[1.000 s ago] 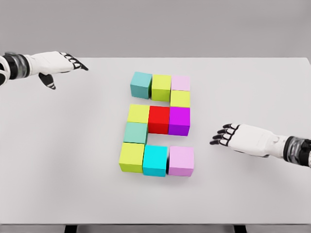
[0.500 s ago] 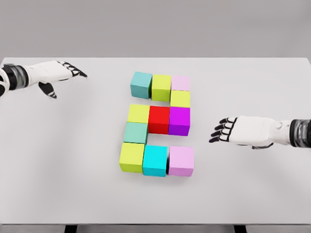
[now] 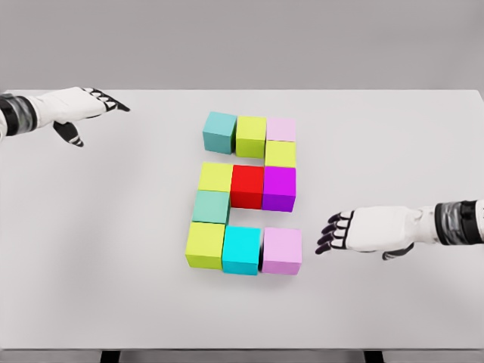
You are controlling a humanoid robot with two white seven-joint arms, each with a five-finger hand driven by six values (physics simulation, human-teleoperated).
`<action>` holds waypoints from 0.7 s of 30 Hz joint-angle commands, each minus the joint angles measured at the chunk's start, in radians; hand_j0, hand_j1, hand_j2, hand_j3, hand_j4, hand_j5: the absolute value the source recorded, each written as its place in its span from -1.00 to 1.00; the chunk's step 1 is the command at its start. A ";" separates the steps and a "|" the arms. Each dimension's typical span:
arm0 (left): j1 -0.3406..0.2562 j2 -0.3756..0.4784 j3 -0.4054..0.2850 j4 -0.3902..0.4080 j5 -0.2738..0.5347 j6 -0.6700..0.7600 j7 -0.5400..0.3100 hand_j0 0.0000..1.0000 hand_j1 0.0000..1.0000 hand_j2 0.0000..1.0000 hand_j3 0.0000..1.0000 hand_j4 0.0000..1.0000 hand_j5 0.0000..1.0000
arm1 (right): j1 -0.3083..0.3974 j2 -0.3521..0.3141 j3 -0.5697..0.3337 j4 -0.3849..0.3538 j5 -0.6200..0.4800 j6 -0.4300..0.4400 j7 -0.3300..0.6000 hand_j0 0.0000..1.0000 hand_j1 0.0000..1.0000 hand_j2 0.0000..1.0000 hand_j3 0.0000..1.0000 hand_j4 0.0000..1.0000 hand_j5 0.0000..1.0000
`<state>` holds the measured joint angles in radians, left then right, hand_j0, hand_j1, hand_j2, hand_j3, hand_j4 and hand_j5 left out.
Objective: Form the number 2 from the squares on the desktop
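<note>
Blocks: eleven coloured squares are sitting together at the middle of the table, already reading as a 2.
Top row: a teal cube, an olive cube and a pale pink cube are lying side by side nearest the far edge.
Right link: a yellow-green cube is sitting just under the pale pink one.
Middle row: a yellow cube, a red cube and a purple cube are touching in a line.
Left link: a sea-green cube is sitting under the yellow one.
Bottom row: a lime cube, a cyan cube and a lilac cube are closing the figure toward the near edge; a thin dark gap is showing between cyan and lilac.
Right hand: hovering just right of the lilac cube, fingers loosely spread toward it and gripping nothing.
Left hand: resting near the far left corner, well apart from the blocks, fingers extended and empty.
Step in hand: the figure is looking nearly complete, so I judge this to be final tidying.
Next move: probably a gentle sideways nudge on the lilac cube to shut the gap without disturbing the cyan one.
</note>
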<state>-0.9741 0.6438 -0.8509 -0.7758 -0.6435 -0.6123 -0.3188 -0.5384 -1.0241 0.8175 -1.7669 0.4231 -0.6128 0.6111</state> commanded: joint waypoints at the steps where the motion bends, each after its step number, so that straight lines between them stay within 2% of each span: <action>1: -0.002 0.000 0.007 0.021 0.004 0.001 0.000 1.00 1.00 1.00 1.00 1.00 1.00 | -0.002 0.001 0.019 0.000 -0.007 0.002 0.000 0.99 0.99 0.99 0.99 0.99 0.99; 21: 0.002 -0.004 0.004 0.035 0.002 0.001 0.000 1.00 1.00 1.00 1.00 1.00 1.00 | -0.034 0.065 0.028 0.000 -0.001 0.002 0.000 0.99 0.99 0.99 0.99 0.99 0.99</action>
<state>-0.9725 0.6386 -0.8497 -0.7408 -0.6460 -0.6124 -0.3195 -0.5722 -0.9643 0.8452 -1.7669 0.4262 -0.6131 0.6112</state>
